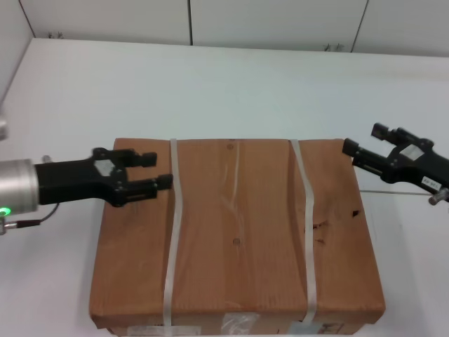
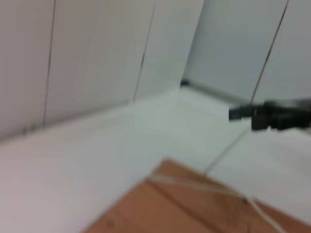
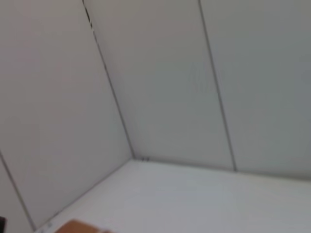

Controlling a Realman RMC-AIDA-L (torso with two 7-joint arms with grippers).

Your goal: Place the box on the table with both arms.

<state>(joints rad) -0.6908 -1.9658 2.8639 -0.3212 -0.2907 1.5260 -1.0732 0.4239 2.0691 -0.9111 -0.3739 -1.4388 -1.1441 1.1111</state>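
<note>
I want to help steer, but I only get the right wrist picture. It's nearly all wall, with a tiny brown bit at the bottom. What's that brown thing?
Observer: Most likely a corner of the box. The head view shows it whole: big, flat, brown cardboard, lying on the white table.
Operator: Is this arm holding it?
Observer: No. The right gripper is open beside the box's far right corner, with nothing between its fingers.
Operator: And the other one?
Observer: The left gripper is open too, over the far left part of the box top, next to a whitish strap.
</note>
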